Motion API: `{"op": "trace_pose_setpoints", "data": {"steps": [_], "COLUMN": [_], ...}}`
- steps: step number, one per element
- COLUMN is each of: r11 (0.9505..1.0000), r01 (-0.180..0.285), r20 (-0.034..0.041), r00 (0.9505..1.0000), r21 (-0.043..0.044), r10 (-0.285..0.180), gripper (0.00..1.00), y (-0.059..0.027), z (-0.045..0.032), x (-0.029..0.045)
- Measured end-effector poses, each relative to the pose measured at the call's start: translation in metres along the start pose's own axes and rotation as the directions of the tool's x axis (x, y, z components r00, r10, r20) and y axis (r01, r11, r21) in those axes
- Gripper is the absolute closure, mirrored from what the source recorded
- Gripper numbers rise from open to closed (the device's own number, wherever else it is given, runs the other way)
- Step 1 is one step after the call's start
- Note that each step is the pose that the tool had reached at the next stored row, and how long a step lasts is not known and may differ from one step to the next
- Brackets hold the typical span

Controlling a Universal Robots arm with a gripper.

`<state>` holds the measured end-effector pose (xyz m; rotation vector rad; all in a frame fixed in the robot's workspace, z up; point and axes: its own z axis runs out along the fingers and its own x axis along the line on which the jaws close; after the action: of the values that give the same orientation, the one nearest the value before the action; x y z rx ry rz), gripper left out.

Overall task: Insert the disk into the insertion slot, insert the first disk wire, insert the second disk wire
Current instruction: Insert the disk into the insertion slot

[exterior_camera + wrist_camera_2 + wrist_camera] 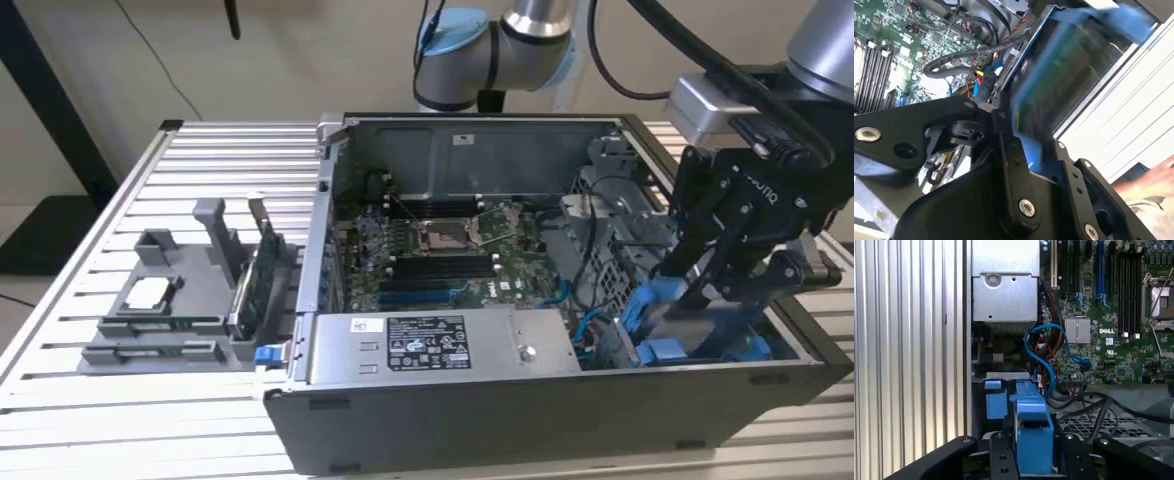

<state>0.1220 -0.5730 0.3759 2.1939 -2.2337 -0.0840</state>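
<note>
Item: the disk, silver-grey drive in a blue carrier frame, standing on edge at the insertion slot, in the near corner of the open computer case on the exterior view's right; depth of seating cannot be told. Holder: black gripper, jaws closed narrowly on the carrier, whose blue end sits between the fingers in the first wrist view. Adjacent: looped blue cable, green motherboard, silver power supply. Apart, on the slatted table: grey fixture tray.
</note>
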Motion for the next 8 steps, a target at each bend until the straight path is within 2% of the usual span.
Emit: {"op": "trace_pose_setpoints", "data": {"steps": [8], "r11": [1.0], "r01": [-0.001], "r20": [-0.0143], "r00": [0.9999], "r21": [0.0002], "r10": [0.001], "gripper": [0.6], "y": [0.0006], "z": [-0.0142], "x": [-0.0005]}}
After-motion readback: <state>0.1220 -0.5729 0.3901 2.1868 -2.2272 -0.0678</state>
